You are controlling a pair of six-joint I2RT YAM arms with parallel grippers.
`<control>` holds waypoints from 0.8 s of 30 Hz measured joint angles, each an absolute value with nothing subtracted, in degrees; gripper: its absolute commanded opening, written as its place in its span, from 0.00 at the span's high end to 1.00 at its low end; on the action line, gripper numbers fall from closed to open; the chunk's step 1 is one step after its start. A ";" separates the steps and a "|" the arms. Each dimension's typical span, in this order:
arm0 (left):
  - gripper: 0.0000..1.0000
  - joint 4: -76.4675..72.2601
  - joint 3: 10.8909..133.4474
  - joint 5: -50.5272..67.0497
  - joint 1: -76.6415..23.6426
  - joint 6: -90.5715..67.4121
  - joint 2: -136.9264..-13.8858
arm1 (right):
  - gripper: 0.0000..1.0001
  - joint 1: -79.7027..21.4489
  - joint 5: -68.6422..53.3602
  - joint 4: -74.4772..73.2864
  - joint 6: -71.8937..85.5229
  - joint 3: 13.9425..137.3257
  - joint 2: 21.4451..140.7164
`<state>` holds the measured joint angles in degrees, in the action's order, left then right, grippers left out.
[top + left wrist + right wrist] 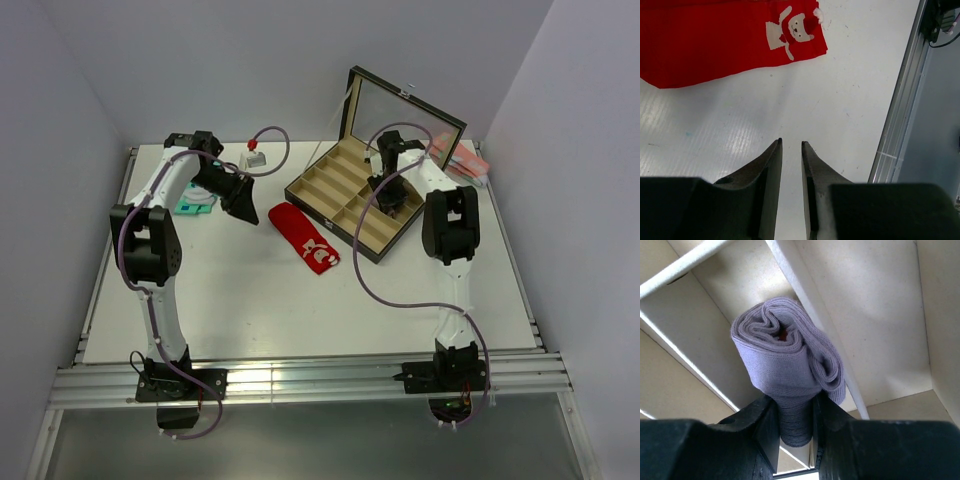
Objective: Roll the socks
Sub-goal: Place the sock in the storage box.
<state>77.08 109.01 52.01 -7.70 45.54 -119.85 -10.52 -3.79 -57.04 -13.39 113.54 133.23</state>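
Seen from above, the socks [305, 238] lie flat on the table [250, 305] between the two arms, just beside the open compartment box [330, 180]. They are not yet rolled, so the red pair's rolling looks unbegun. The left gripper [240, 200] hangs just to their left. The right gripper [386, 198] is down at the box.

In the left wrist view, the fingers [767, 170] stand a narrow slit apart, with nothing between them, over bare table. The socks lie ahead, their Santa emblem [795, 27] toward the metal rail [900, 125]. The way between is open. The next move likely calls for reaching one end, pinching the edge and turning it over.

In the right wrist view, the jaws are clamped on a lavender roll [785, 350] above a divider [805, 295]. The compartment walls stand close, leaving little sideways room there.
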 measured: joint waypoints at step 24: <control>0.73 76.99 109.01 51.16 -8.45 45.21 -119.85 | 0.45 -9.08 -10.63 -50.35 -12.82 104.97 125.69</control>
<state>76.99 109.01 51.16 -8.45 45.21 -119.85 -9.08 -10.63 -50.35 -12.82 104.97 125.69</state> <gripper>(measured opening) 0.274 0.547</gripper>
